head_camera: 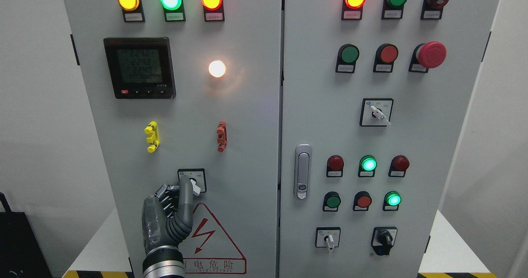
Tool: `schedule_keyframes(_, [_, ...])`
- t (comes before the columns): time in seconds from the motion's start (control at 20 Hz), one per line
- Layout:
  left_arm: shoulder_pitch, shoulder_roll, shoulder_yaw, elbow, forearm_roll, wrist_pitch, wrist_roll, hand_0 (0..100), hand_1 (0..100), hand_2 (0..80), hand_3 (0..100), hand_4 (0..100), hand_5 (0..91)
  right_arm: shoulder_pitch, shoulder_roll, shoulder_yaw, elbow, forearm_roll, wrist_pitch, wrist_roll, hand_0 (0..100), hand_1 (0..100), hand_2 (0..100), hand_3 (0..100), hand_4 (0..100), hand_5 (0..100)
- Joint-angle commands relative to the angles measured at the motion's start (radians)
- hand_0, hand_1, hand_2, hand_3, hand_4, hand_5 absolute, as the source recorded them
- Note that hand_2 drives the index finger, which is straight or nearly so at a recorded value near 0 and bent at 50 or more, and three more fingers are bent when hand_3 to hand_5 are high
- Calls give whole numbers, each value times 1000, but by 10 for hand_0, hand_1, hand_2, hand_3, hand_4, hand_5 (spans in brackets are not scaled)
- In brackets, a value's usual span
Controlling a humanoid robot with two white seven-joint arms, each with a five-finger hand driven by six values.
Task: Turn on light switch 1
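A grey cabinet's left door [247,146] carries a small rotary light switch [192,180] with a white knob [196,189] in a black-framed plate, low on the door. My left hand [175,193] reaches up from the bottom edge. One long grey digit [185,195] stands straight against the left side of the knob and touches it. The other fingers [164,194] are curled to its left and hold nothing. Above, a round white lamp [217,68] glows. My right hand does not show.
The left door also holds a digital meter [139,68], three lit lamps on top, yellow [152,136] and red [221,136] clips and a warning triangle [210,236]. The right door [433,146] bears a handle [302,171], buttons, a red mushroom button [430,55] and several rotary switches.
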Motion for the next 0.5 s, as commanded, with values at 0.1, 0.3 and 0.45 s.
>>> schedule_keyframes(0.1, [-1, -1, -6, 2, -1, 2, -5, 336, 328, 625, 879, 872, 775, 0, 0, 0, 0, 0, -1, -1, 54, 0, 0, 0, 0, 0])
schedule_keyframes(0.3, [-1, -1, -6, 2, -1, 0, -5, 209, 296, 626, 879, 872, 774, 0, 0, 0, 0, 0, -1, -1, 54, 0, 0, 0, 0, 0])
schedule_keyframes(0.45, [2, 1, -6, 1, -1, 0, -5, 160, 292, 626, 879, 872, 774, 0, 0, 0, 0, 0, -1, -1, 54, 0, 0, 0, 0, 0])
